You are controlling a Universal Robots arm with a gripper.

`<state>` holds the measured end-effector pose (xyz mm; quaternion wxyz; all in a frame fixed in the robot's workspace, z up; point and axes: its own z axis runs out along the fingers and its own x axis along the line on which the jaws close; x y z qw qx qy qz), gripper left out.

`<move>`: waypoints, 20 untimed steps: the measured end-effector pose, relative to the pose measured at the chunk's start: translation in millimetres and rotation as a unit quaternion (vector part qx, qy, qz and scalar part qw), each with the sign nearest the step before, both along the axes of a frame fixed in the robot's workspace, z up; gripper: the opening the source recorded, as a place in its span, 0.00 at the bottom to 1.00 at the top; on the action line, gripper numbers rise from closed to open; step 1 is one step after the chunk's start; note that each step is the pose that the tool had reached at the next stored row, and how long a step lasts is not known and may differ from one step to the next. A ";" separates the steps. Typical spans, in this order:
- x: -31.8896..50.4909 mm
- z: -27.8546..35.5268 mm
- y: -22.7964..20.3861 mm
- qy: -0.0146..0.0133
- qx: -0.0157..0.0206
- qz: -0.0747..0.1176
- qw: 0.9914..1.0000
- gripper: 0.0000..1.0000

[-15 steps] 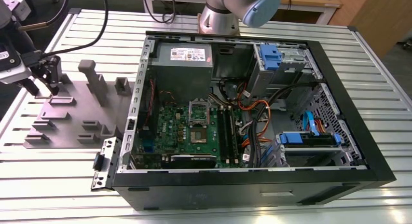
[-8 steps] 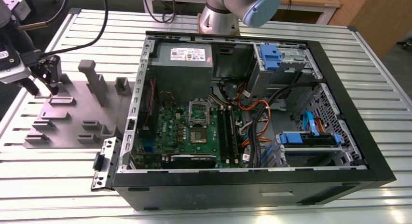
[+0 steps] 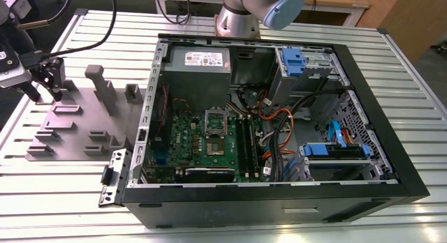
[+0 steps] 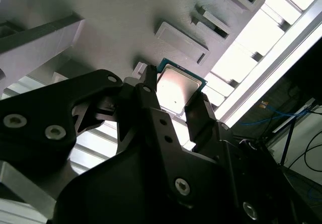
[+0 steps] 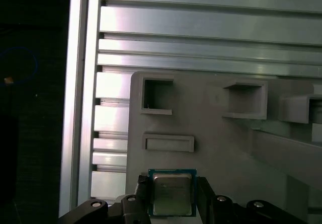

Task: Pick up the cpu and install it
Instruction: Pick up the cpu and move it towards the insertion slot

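The cpu (image 5: 171, 195) is a small square chip with a silver top and a green rim, and it sits between the two black fingers of my gripper (image 5: 172, 190). In the second wrist view the fingers close against opposite edges of the cpu (image 4: 177, 89), just off the corner of the grey moulded plate (image 4: 126, 12). In the exterior view my gripper (image 3: 43, 98) hangs at the far left, over the back left corner of that plate (image 3: 77, 128). The open computer case (image 3: 279, 198) lies to the exterior view's right, its green board (image 3: 209, 148) and bare socket (image 3: 214, 144) facing up.
The plate carries upright blocks and posts (image 3: 101, 88) beside my gripper. Everything rests on a ribbed aluminium table (image 3: 63, 201). Cables (image 3: 279, 133), a power supply (image 3: 199, 62) and blue drive brackets (image 3: 334, 150) fill the case. The arm's base (image 3: 241, 18) stands behind the case.
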<state>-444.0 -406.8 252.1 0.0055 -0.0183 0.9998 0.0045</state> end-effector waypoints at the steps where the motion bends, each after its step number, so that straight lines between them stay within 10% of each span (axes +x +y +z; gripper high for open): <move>1: 0.0 0.0 0.0 0.000 0.000 0.000 1.000 0.47; 20: 0.0 3.5 0.0 0.000 0.000 0.000 1.000 0.47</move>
